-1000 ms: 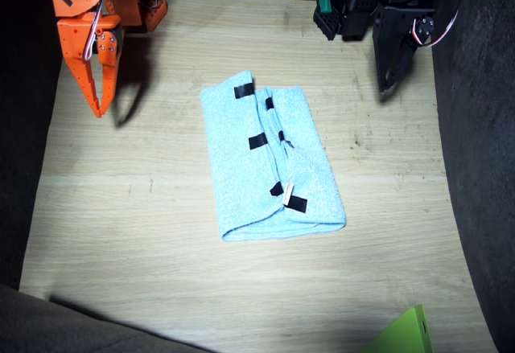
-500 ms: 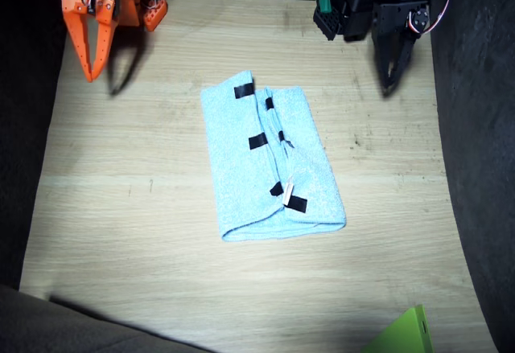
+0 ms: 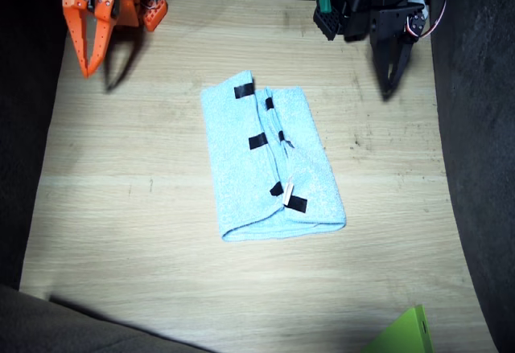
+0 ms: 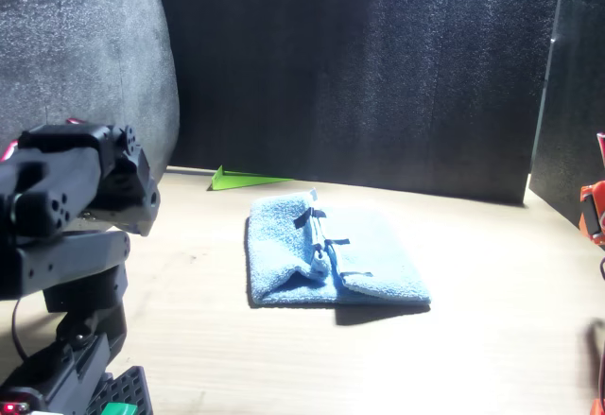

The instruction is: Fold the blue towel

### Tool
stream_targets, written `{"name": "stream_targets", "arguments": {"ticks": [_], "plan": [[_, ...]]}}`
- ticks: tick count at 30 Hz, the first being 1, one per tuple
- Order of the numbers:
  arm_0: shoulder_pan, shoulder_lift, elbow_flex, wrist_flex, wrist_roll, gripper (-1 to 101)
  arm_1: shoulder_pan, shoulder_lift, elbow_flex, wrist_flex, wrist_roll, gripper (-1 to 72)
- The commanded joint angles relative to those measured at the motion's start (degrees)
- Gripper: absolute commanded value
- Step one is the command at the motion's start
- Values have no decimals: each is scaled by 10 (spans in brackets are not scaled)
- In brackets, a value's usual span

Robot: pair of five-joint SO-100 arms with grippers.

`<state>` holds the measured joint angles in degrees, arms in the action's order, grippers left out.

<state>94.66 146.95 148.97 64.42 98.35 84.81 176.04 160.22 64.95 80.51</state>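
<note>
The blue towel (image 3: 269, 168) lies folded into a narrow rectangle in the middle of the wooden table (image 3: 129, 224), with black tape strips and a small white tag along its overlapping edges. In the front view the towel (image 4: 331, 259) rests flat with a raised fold down its middle. My right gripper (image 3: 87, 67), orange, hangs shut and empty at the back corner, far from the cloth. The black left gripper (image 3: 392, 80) is shut too, holding nothing, and stays apart from the towel near the opposite back corner.
A green flat object (image 3: 406, 333) pokes in at the table's near edge, seen in the front view as a green wedge (image 4: 248, 180) behind the towel. Dark foam walls (image 3: 479, 128) close both sides. Cables and arm bases crowd the back edge.
The right gripper has drawn back toward its base; the left one has stayed roughly where it was. The towel has not moved.
</note>
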Motion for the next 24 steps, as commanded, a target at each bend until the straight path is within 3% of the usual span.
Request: {"name": "stream_targets", "arguments": {"ticks": [1,24], "plan": [[12,12,0,-3,0,-3,3,45,8,28,9,-1],[11,48,14,8,-2,-3,1,45,8,28,11,45]]}}
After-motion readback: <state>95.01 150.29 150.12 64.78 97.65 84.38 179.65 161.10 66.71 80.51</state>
